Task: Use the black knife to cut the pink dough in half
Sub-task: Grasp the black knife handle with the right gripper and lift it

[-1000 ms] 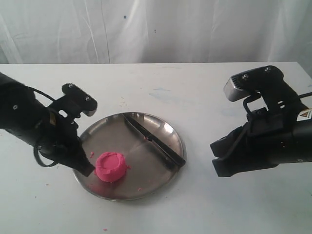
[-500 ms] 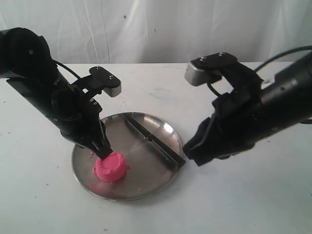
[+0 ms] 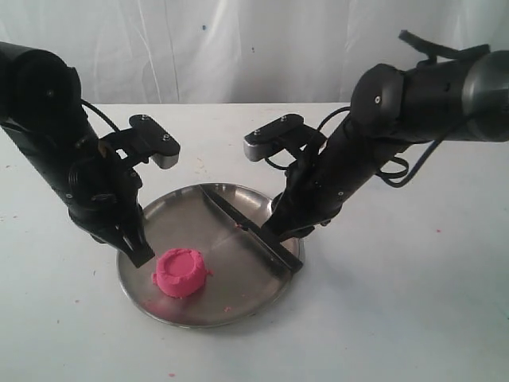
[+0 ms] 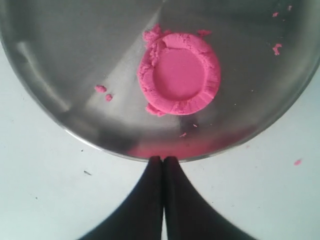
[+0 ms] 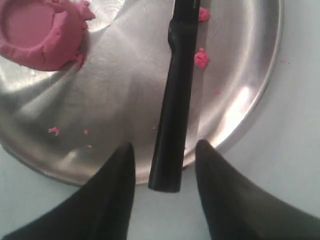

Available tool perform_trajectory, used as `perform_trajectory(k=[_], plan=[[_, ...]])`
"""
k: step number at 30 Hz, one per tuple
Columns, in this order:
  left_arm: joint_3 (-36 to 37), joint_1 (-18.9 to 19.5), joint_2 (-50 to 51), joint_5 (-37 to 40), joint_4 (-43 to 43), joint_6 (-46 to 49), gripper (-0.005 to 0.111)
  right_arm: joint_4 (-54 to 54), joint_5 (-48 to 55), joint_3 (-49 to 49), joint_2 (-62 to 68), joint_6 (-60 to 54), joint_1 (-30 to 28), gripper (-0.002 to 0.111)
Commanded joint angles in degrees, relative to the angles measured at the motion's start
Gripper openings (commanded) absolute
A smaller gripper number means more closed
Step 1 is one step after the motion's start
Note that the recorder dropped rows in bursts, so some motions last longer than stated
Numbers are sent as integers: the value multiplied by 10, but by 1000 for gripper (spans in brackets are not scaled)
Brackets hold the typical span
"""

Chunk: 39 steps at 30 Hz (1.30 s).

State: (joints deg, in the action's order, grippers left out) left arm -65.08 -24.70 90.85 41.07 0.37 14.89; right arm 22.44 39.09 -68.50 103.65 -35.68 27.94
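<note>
The round bright pink dough puck (image 3: 181, 272) sits whole on the round steel plate (image 3: 163, 206), near its rim. The left end effector (image 4: 163, 161), fingers pressed together, hovers at that rim. The right end effector (image 5: 165, 150), spread wide, straddles the handle of the slim black knife (image 5: 176, 95), whose butt overhangs the rim above the white bench (image 3: 398, 318).

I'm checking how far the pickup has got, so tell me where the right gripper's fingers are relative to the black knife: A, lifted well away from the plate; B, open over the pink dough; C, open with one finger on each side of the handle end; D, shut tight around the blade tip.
C: in the right wrist view the right gripper is open, its fingers flanking the handle end of the black knife.
</note>
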Motion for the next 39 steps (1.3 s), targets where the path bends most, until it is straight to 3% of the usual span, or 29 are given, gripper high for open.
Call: perform_trajectory(k=[1, 9, 39], plan=[[-2, 1, -1, 5, 3, -18, 1, -3, -32, -24, 25, -4, 0, 46], [-2, 1, -1, -5, 3, -18, 1, 33, -44, -29, 62, -4, 4, 46], [-2, 1, -1, -12, 1, -18, 1, 8, -126, -29, 126, -31, 18, 42]])
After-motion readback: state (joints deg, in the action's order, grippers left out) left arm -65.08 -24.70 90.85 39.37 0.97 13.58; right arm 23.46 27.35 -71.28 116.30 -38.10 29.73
